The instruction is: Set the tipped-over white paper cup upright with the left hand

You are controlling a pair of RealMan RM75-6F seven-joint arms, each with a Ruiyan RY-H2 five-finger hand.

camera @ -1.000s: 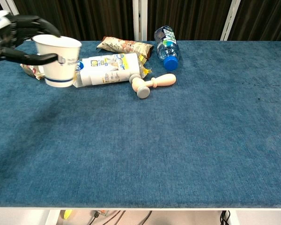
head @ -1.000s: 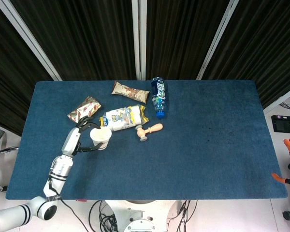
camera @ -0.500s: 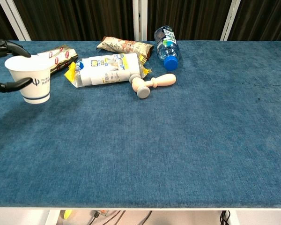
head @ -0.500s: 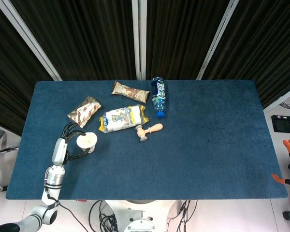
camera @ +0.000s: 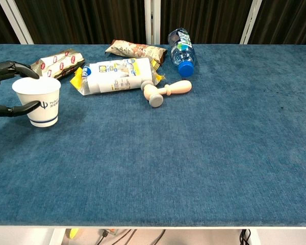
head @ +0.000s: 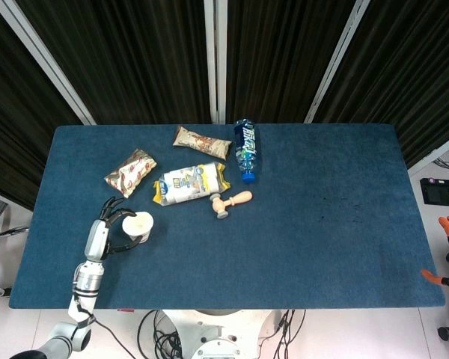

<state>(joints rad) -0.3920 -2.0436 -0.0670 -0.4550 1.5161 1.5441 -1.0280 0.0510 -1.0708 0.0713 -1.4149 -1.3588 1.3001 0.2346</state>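
Cup: the white paper cup (camera: 39,100) stands upright on the blue table (camera: 194,153), mouth up, in the table's left part, about midway front to back; a blue band rings its base and a small dark logo faces the chest camera.
Left hand: the left hand (head: 111,221) wraps the cup from the left, dark fingers (camera: 13,69) curled over the rim on the far side and a thumb reaching along the near side; it grasps the cup, though whether every finger touches cannot be told.
Right hand: only orange-tipped parts show at the right edge of the head view, too little to tell its state.
Snack packs: a red-and-cream snack bag (camera: 56,61) lies just behind the cup; a brown wrapped bar (camera: 135,51) lies further back near the table's middle.
Large pouch: a white, yellow and blue packet (camera: 117,75) lies flat to the right of the cup, apart from it.
Wooden piece: a small wooden handle with a grey cap (camera: 166,92) lies on its side just beside the pouch's right end.
Bottle: a water bottle (camera: 181,48) with a blue cap lies on its side behind the wooden piece, cap toward the front.
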